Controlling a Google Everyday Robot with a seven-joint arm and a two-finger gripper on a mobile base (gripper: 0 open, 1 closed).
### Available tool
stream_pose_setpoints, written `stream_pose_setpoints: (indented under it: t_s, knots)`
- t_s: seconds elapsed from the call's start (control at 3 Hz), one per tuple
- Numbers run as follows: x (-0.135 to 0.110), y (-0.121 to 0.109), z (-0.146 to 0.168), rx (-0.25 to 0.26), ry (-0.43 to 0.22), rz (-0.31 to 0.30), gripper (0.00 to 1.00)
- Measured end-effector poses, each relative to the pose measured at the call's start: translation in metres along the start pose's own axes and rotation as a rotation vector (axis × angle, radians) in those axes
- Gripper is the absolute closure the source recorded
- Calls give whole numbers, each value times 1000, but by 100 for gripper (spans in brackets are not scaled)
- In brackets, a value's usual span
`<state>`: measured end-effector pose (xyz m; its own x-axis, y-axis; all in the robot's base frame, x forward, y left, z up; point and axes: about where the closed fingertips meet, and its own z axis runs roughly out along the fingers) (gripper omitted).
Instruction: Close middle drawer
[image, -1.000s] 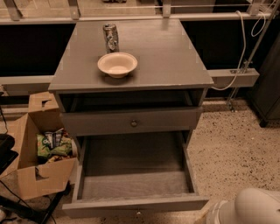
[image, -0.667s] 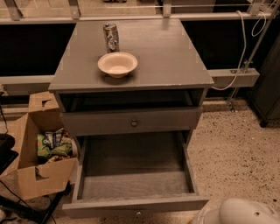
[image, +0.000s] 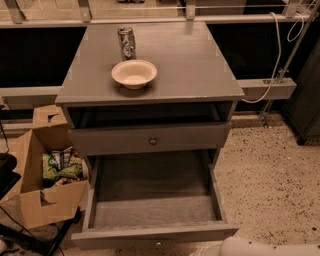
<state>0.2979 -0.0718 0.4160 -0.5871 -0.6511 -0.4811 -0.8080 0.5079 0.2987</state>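
The middle drawer is pulled far out of the grey cabinet. Its deep plain box is open to view and holds nothing. Its low wide front runs along the bottom of the view, and a small bit of its knob shows at the lower edge. Above it, the taller-fronted top drawer with a round knob stands slightly out. The lowest drawer is hidden under the open box. My gripper is out of view; only a white rounded part of my arm shows at the bottom right, just below the drawer's front.
A cream bowl and a drinks can stand on the cabinet top. An open cardboard box with snack packets sits on the floor at the left, close to the drawer's side. White cables hang at the right. Speckled floor lies at the right.
The white part of my arm has sunk lower and shifted left along the bottom edge. The drawers, the bowl and the can have not moved.
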Motion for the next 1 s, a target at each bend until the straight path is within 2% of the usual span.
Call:
stream_pose_setpoints:
  t_s: [0.33, 1.0]
  knots:
    - [4, 5, 56, -80, -25, 24, 100]
    - [-2, 21, 130, -207, -56, 43, 100]
